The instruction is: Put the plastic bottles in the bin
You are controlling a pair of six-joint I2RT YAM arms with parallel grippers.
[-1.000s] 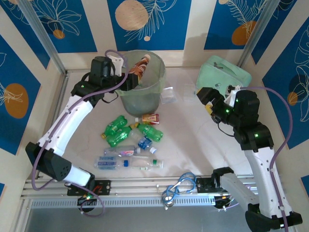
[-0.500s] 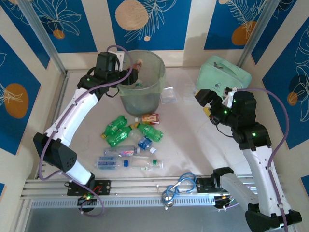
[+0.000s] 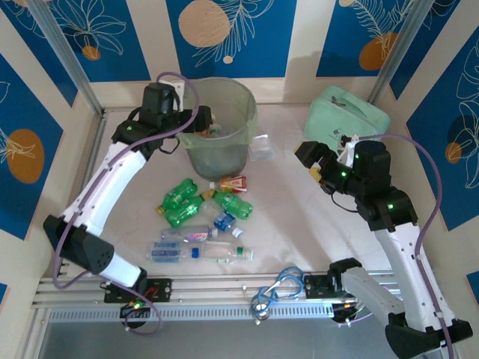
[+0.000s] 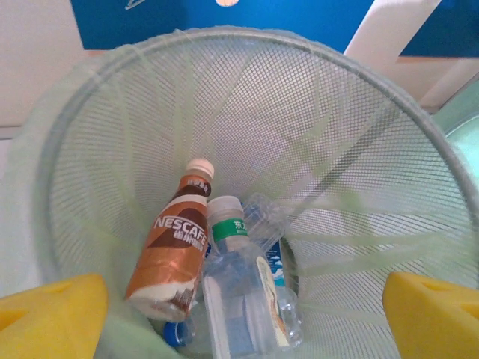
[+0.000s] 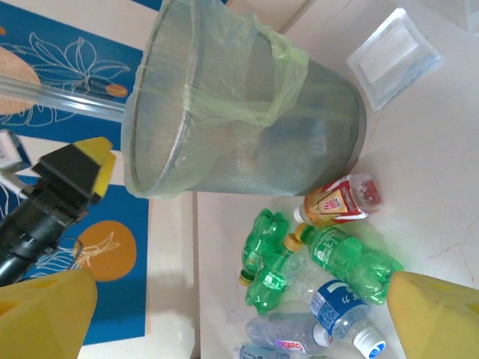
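My left gripper [image 3: 196, 123] hangs open over the near-left rim of the bin [image 3: 238, 120], nothing between its yellow fingertips [image 4: 52, 314]. Down inside the bin [image 4: 112, 149] lie a brown bottle [image 4: 168, 258] and a clear green-labelled bottle [image 4: 236, 292] on top of others. On the table in front of the bin lie a red-labelled bottle [image 3: 232, 182], three green bottles [image 3: 179, 196] and several clear, blue-labelled ones [image 3: 191, 235]. My right gripper [image 3: 314, 161] is open in the air to the right, looking at the bin [image 5: 239, 112], the red-labelled bottle [image 5: 340, 200] and the green bottles [image 5: 348, 258].
A mint-green zippered case [image 3: 348, 116] sits at the back right. A clear flat packet [image 3: 262, 147] lies just right of the bin. A blue cable loop [image 3: 273, 292] rests on the front rail. Bare table lies between the bottle pile and my right arm.
My left gripper opened over the bin and the brown bottle it held dropped inside. The right gripper drifted slightly left, staying open.
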